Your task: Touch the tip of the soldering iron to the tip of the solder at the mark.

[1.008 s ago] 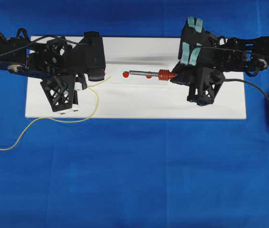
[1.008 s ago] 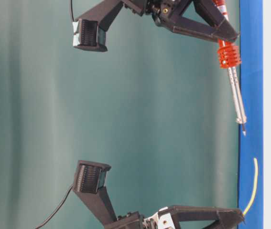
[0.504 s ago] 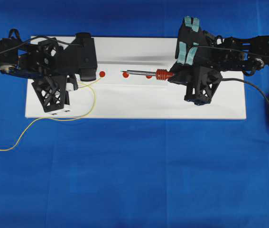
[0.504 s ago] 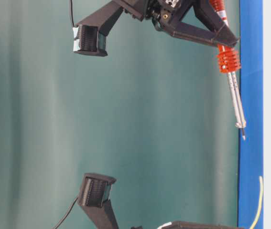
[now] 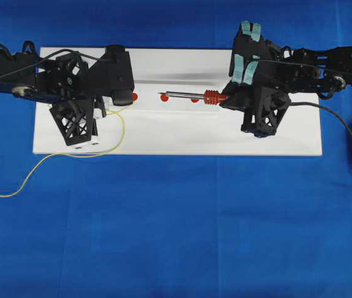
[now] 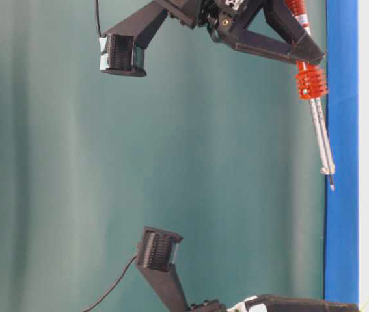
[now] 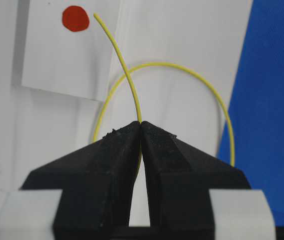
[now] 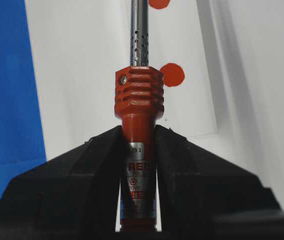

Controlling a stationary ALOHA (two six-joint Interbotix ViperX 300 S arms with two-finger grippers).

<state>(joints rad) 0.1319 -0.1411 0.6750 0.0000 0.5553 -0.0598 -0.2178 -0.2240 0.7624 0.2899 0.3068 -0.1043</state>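
The soldering iron (image 5: pixel 191 95) lies level over the white board, with my right gripper (image 5: pixel 228 100) shut on its red handle. The right wrist view shows the ribbed collar (image 8: pixel 138 95) just past the right gripper (image 8: pixel 138 131). From table level, the iron's tip (image 6: pixel 331 186) hangs just off the board. It points at the middle red mark (image 5: pixel 164 97). My left gripper (image 7: pixel 140 123) is shut on the thin yellow solder (image 7: pixel 123 65). The solder's tip ends just in front of the left red mark (image 7: pixel 75 18). In the overhead view the left gripper (image 5: pixel 104 112) stands left of that mark.
The white board (image 5: pixel 176 133) lies on blue cloth and carries three red dots in a row. The solder loops over the board's front edge and trails off to the left (image 5: pixel 14 186). The iron's black cord (image 5: pixel 340 121) runs off to the right.
The left gripper drew the solder back to the left and down toward the board, then came a little right again. The right gripper with the iron shifted slightly left, then held still.
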